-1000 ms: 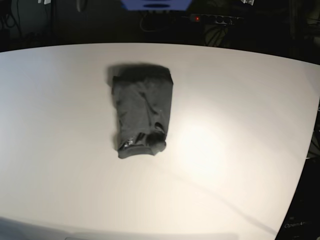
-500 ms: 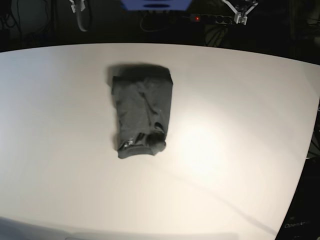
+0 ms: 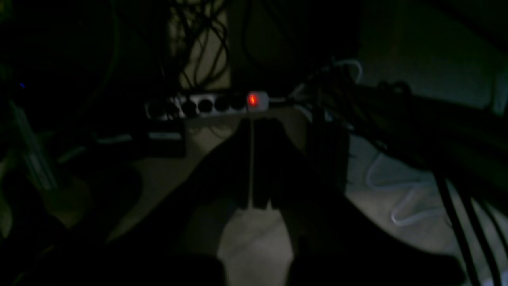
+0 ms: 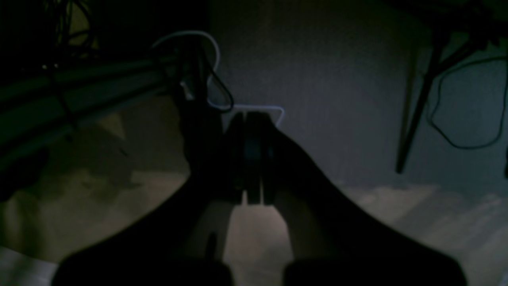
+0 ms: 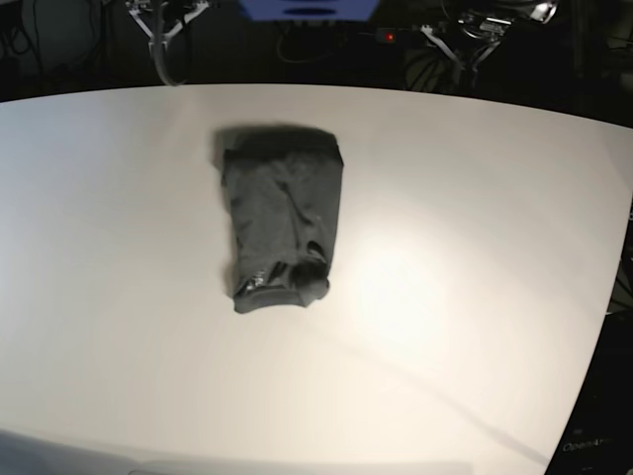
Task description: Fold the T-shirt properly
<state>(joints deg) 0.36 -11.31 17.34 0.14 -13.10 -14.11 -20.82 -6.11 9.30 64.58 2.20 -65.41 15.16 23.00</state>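
**Both grippers closed and empty beyond the far edge; folded shirt well apart from them**

The right gripper (image 4: 251, 159) has its jaws pressed together on nothing, over dim floor and cables. In the base view it (image 5: 170, 54) hangs past the table's (image 5: 475, 247) far edge. The left gripper (image 3: 251, 159) is likewise closed and empty, pointing toward a power strip (image 3: 206, 105) with a red light; it (image 5: 465, 49) also sits beyond that edge. The T-shirt (image 5: 282, 228) lies as a narrow folded bundle on the table, well apart from both grippers, nearer the right one.
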